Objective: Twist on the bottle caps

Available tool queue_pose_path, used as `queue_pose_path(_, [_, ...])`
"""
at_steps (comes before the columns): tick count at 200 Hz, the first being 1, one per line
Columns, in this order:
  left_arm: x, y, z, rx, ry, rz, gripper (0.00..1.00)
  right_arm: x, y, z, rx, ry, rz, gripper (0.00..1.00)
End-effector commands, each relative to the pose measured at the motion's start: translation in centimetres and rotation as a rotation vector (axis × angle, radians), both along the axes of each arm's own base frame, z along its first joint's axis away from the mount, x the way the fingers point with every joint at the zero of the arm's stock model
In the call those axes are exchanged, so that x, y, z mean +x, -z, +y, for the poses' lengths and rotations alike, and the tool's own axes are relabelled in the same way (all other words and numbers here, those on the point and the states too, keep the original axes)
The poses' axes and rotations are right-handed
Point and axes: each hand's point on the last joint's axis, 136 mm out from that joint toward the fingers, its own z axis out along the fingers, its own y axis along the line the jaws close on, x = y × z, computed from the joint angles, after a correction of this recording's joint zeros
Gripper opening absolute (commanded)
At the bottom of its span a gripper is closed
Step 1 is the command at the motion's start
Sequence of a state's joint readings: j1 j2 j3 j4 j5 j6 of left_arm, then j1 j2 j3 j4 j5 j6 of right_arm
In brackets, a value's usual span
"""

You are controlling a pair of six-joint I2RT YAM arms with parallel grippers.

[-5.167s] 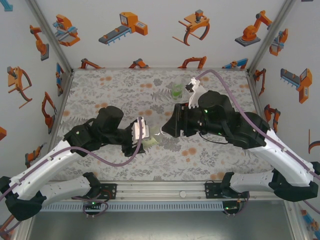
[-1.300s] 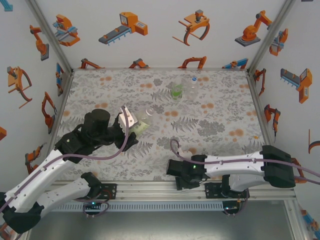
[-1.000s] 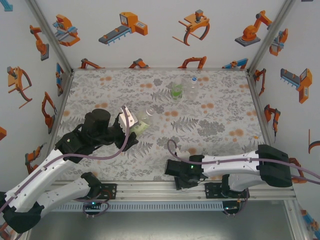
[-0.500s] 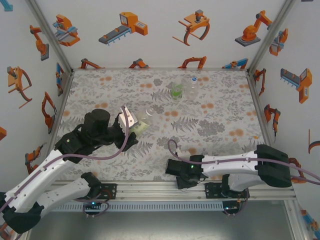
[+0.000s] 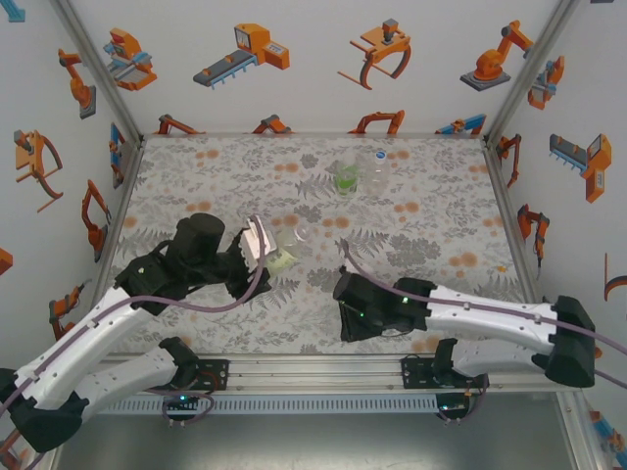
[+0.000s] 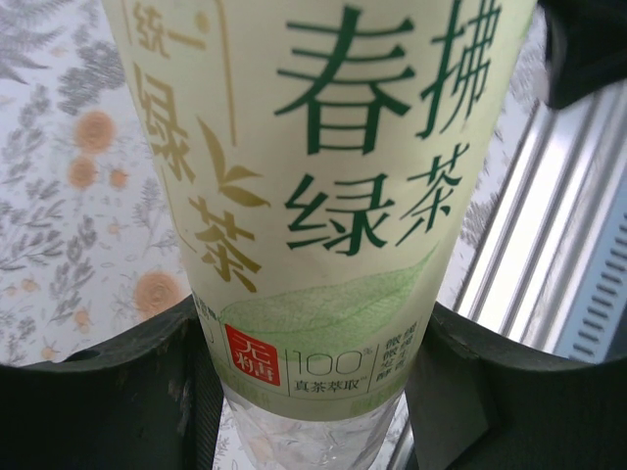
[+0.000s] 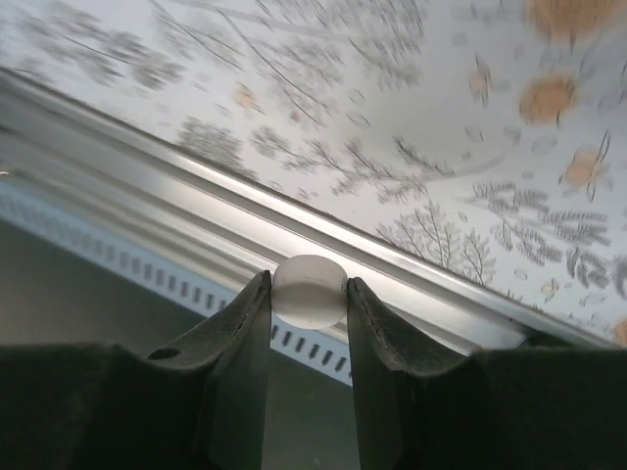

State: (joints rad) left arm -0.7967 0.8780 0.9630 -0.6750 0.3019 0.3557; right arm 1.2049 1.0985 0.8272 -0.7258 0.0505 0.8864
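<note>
Change since half a second ago: the right arm has swung up off the near edge. Its wrist now sits farther in over the counter (image 5: 216, 166), and its elbow has moved toward the near right corner. The left arm has shifted slightly right, carrying the labelled bottle (image 5: 280, 260) with it. The green bottle (image 5: 345, 179) and the clear bottle (image 5: 377, 168) stand unmoved at the far centre, just beside each other.

Left gripper (image 5: 263, 249): closed around the labelled bottle, with dark fingers (image 6: 118, 392) pressing both sides low on the label.

Right gripper (image 7: 309, 294): pinched tight on one white cap (image 7: 310, 286), held at the fingertips above the near rail (image 7: 137, 166).

Hard to make out: in the overhead view the right gripper's fingers are lost under the black wrist, and the cap cannot be picked out there. The left wrist view crops the labelled bottle at top and bottom. Whether the two far bottles wear caps cannot be told.

Materials: the cap is smooth, round, matt white plastic. The labelled bottle is clear plastic below a pale cream-green wrap printed with green and gold characters and a small red square. The counter cover carries a grey fern print with orange flowers. The rail is ribbed, brushed metal. A purple cable (image 5: 211, 311) loops from the left arm.
</note>
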Motion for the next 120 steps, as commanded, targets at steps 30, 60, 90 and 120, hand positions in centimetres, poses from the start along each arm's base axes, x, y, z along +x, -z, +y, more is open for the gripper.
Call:
queue_pose_path(30, [-3.3,0.0,-0.5,0.012,0.242,-0.017,0.0,2.5,-10.8,1.8,0.088,-0.488,-0.422,0.06])
queue_pose_path(60, [-4.1,0.0,-0.3,0.046,0.303,-0.048,0.0,2.5,-16.8,2.9,0.169,-0.669,-0.6,0.0])
queue_pose_path(90, [-4.3,0.5,-0.1,0.105,0.327,-0.056,0.0,-0.1,-22.5,3.9,0.289,-0.923,-0.783,0.0])
queue_pose_path(120, [-4.5,0.8,-0.3,0.145,0.348,-0.071,0.0,-1.6,-25.4,4.5,0.356,-1.075,-0.91,0.0])
